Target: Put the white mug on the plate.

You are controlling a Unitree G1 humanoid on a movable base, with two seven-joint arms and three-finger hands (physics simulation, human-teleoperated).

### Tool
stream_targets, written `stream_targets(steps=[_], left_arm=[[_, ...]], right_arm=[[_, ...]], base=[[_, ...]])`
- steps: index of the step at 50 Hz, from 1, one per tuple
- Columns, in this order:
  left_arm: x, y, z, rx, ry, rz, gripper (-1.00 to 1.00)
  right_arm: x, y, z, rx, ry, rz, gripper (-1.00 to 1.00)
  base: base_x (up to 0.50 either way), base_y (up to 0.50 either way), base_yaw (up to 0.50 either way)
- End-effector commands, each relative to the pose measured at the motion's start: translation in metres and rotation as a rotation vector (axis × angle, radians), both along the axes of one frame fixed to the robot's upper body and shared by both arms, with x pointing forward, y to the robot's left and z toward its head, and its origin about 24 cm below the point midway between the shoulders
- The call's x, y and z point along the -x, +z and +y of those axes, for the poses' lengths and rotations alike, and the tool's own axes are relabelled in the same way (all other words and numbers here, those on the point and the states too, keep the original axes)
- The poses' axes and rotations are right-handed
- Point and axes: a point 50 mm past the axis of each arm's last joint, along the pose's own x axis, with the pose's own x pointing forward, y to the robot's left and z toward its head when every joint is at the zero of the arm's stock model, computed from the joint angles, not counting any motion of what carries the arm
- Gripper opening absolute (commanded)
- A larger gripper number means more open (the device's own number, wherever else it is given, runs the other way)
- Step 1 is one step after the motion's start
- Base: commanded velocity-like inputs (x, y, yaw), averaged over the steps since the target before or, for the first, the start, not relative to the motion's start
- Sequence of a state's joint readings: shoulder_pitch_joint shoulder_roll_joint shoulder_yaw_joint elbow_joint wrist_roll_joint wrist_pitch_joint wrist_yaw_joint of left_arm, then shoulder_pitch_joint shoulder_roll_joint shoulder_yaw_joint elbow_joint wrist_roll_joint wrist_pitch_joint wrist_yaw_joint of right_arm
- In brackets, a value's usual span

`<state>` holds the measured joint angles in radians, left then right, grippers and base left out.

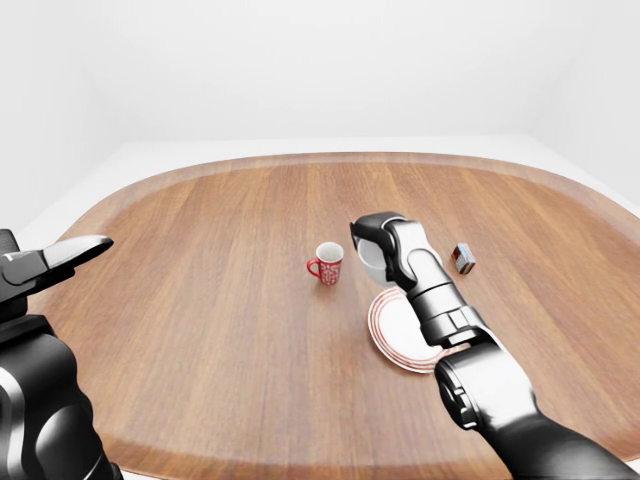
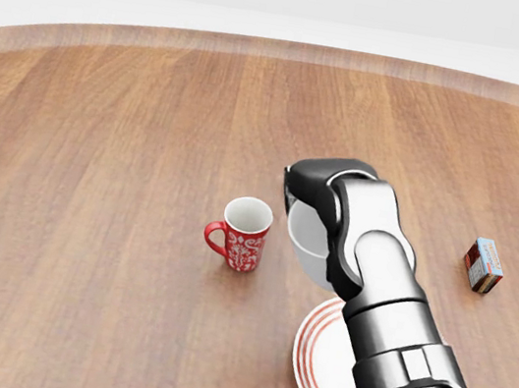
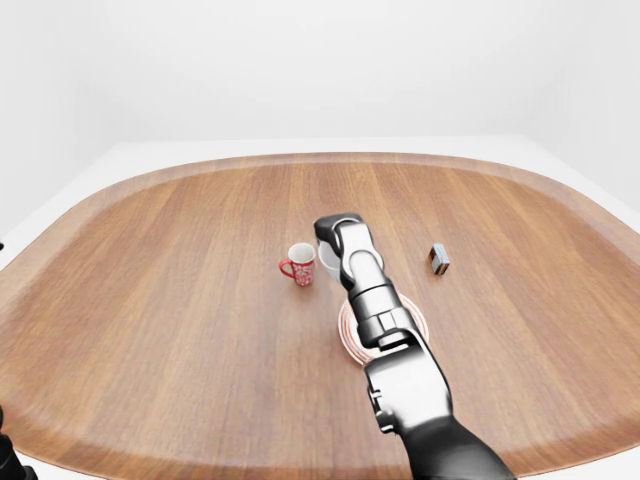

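Observation:
My right hand is shut on the white mug and holds it just above the table, at the upper left edge of the plate. The plate is white with red rings and lies flat, partly hidden under my right forearm. Only part of the mug's round white side shows behind the hand. My left hand is raised at the left edge of the left-eye view, fingers open and empty, far from the mug.
A red patterned mug stands upright left of the white mug. A small box lies to the right. The round wooden table stretches wide on all sides, with a white floor beyond its rim.

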<state>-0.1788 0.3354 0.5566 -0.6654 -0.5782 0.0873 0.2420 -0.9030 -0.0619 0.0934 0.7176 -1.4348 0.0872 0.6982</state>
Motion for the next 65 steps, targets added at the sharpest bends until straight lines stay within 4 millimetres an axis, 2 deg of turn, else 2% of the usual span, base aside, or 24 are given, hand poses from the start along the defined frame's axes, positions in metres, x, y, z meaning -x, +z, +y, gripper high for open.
stream_targets(steps=[1, 4, 8, 12, 22, 25, 30, 35, 44, 58, 65], left_arm=[[-0.010, -0.008, 0.003, 0.037, 0.003, 0.045, 1.00], [-0.009, -0.008, 0.004, 0.037, 0.004, 0.043, 1.00], [-0.009, -0.008, 0.003, 0.035, 0.003, 0.043, 1.00], [-0.009, -0.009, 0.003, 0.034, 0.005, 0.044, 1.00], [-0.009, -0.009, 0.003, 0.033, 0.005, 0.044, 1.00], [-0.010, -0.009, 0.002, 0.032, 0.005, 0.046, 1.00], [-0.009, -0.008, 0.002, 0.033, 0.004, 0.043, 1.00], [-0.010, -0.009, 0.003, 0.033, 0.005, 0.047, 1.00], [-0.009, -0.009, 0.003, 0.035, 0.007, 0.044, 1.00], [-0.009, -0.008, 0.003, 0.038, 0.006, 0.043, 1.00], [-0.009, -0.009, 0.003, 0.038, 0.006, 0.044, 1.00]], right_arm=[[-0.024, 0.094, -0.082, 0.022, -0.208, -0.206, -1.00], [-0.025, 0.102, -0.103, 0.006, -0.260, -0.207, -1.00], [-0.024, 0.096, -0.128, -0.031, -0.321, -0.194, -1.00], [-0.022, 0.086, -0.142, -0.087, -0.351, -0.220, -1.00], [-0.018, 0.076, -0.164, -0.150, -0.401, -0.274, -1.00], [-0.016, 0.066, -0.166, -0.170, -0.408, -0.274, -1.00], [-0.012, 0.035, -0.168, -0.187, -0.428, -0.227, -1.00], [-0.009, 0.017, -0.169, -0.208, -0.448, -0.221, -1.00], [-0.006, -0.016, -0.157, -0.291, -0.476, -0.198, -1.00], [0.001, -0.045, -0.150, -0.325, -0.516, -0.212, -1.00], [0.003, -0.049, -0.151, -0.366, -0.563, -0.302, -1.00]], base=[[0.00, 0.00, 0.00], [0.00, 0.00, 0.00], [0.00, 0.00, 0.00], [0.00, 0.00, 0.00], [0.00, 0.00, 0.00], [0.00, 0.00, 0.00], [0.00, 0.00, 0.00], [0.00, 0.00, 0.00], [0.00, 0.00, 0.00], [0.00, 0.00, 0.00], [0.00, 0.00, 0.00]])
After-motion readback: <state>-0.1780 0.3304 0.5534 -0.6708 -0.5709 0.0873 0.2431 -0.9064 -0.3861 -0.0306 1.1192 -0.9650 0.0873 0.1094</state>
